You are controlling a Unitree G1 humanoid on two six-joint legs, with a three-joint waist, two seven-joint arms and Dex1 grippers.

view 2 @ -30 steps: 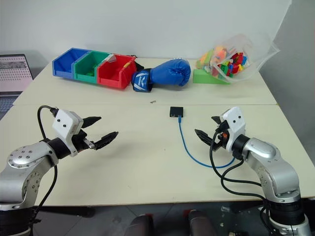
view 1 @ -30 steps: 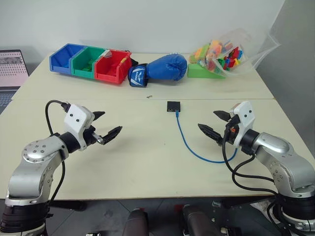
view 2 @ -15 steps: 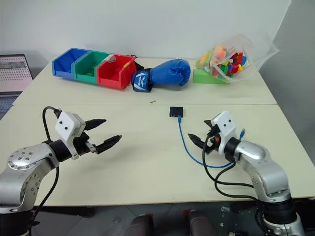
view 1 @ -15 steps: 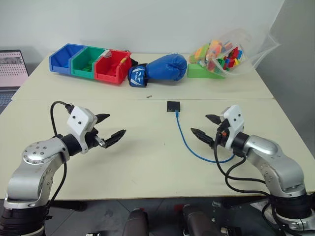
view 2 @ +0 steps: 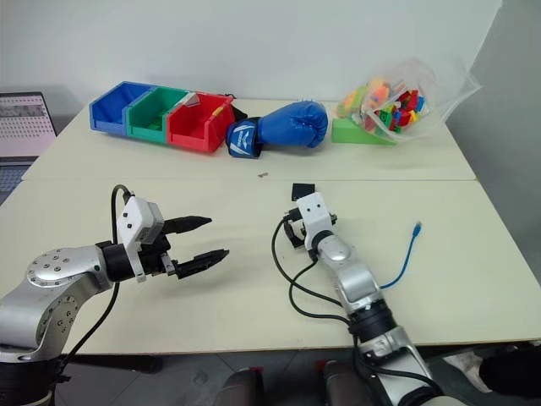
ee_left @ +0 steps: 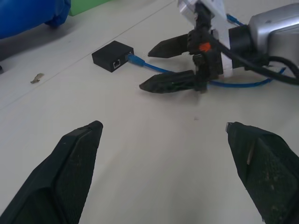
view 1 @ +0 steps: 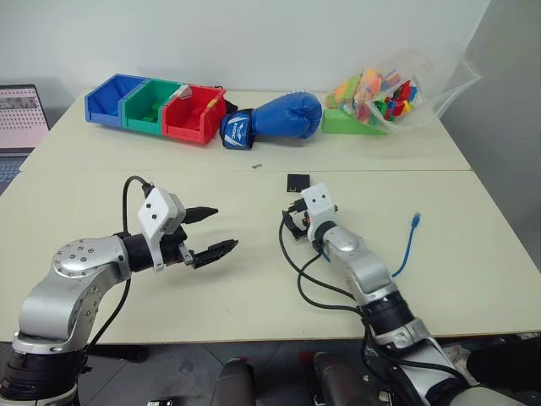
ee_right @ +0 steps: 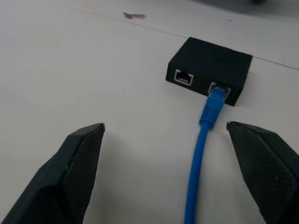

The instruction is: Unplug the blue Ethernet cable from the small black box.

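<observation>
The small black box lies on the table with the blue Ethernet cable plugged into one of its two ports. My right gripper is open and points at the box from a short distance, the cable running between its fingers without touching them. From the head, the box sits just beyond the right gripper, and the cable's loose end lies off to the right. My left gripper hovers open and empty over the table, left of the box.
Along the table's back stand blue, green and red bins, a blue boxing glove and a clear bag of coloured bricks. A laptop is at the left edge. A small scrap lies near the table seam.
My right gripper has swung left, forward and down, from the right of the cable's loop to right in front of the box. My left gripper has shifted slightly right. Both stay open.
</observation>
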